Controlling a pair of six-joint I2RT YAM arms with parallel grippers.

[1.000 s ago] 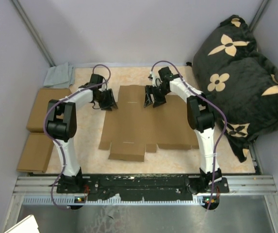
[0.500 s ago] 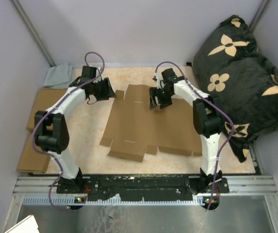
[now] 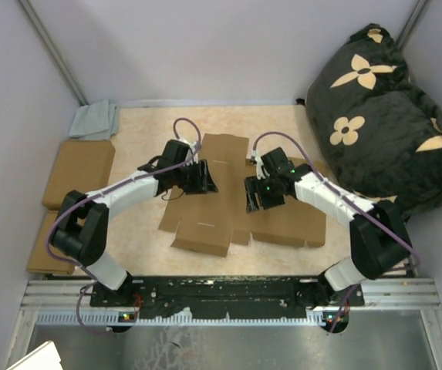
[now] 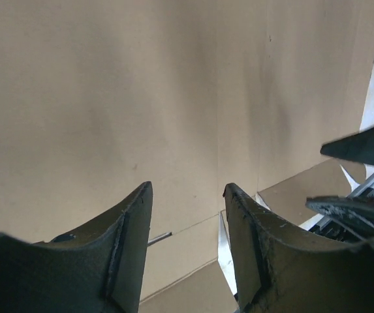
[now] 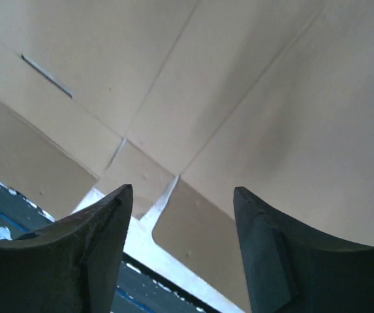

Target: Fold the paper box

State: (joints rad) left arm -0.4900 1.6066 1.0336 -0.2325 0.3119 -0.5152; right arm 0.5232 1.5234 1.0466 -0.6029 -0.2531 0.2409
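Observation:
The paper box is a flat brown die-cut cardboard sheet with flaps and creases, lying on the table in the top view. My left gripper hovers over its left part, open and empty. My right gripper hovers over its middle, open and empty. The left wrist view shows the sheet's creases and a slot past my open fingers. The right wrist view shows the sheet's near flaps between my open fingers.
Two smaller closed brown boxes lie at the table's left edge. A grey cloth sits at the back left. A black flowered cushion fills the right side. The arm rail runs along the near edge.
Both grippers have moved from the sheet's far edge toward the near side and inward, over the sheet's middle. The sheet has shifted slightly.

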